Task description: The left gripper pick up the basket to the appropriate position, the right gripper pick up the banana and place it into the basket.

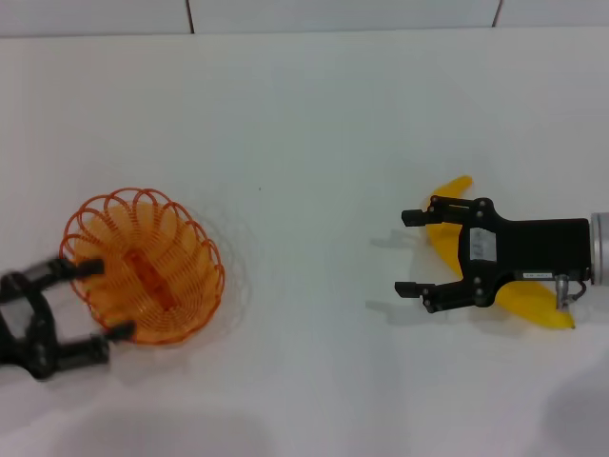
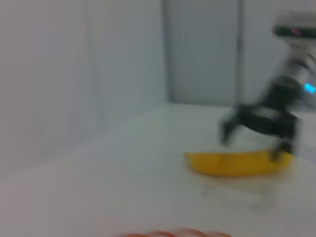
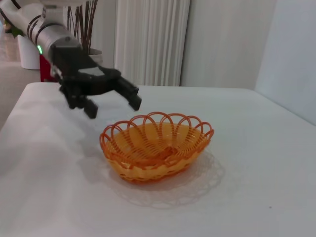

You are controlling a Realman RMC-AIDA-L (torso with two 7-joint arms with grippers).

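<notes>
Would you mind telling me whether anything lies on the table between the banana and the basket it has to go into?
Nothing visible does. The banana lies under the open right gripper, and only bare white table separates it from the basket, where the open left gripper is moving.

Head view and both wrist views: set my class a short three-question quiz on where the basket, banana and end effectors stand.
1. True or false: the banana already lies in the basket.
2. Which end effector hangs over the banana? A) left B) right
3. Fill in: the left end effector, fingers apart, is at the basket's ____.

Key:
1. False; it lies on the table, apart from the basket.
2. B; the right end effector is open above it.
3. Rim; none of the views shows a grip on it.
</notes>
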